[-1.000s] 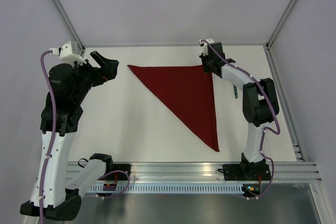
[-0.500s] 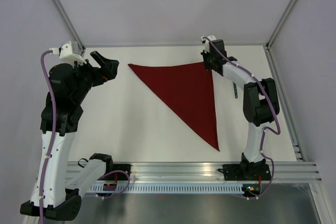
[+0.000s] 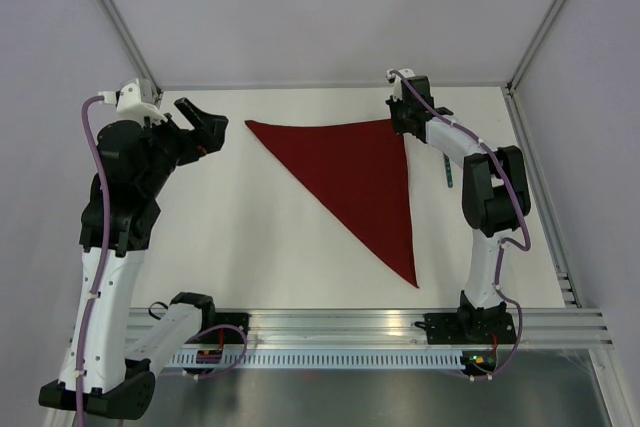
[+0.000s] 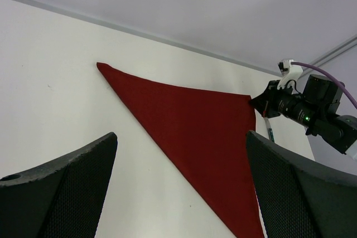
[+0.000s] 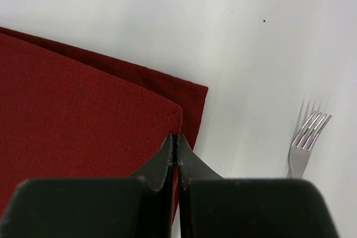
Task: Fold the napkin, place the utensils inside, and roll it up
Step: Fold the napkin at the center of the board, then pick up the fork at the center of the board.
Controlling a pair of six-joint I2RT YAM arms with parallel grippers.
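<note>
napkin [image 3: 360,182]: folded triangle | fork [image 5: 304,143]: near it | right pincer [image 5: 176,137]: closed, maybe pinching corner

The bench [image 3: 250,227] is a plain white, matte surface. A dark red napkin [image 3: 360,182] lies flat on it, folded into a triangle: one straight edge runs along the far side, another down the right, and the long slanted edge faces left. At the napkin's far right corner, the right wrist view shows two layers, the upper one set slightly back from the lower. To the right of that corner, apart from the cloth, a fork [image 5: 304,149] lies on the bare bench, roughly parallel to the napkin's right edge.
</note>
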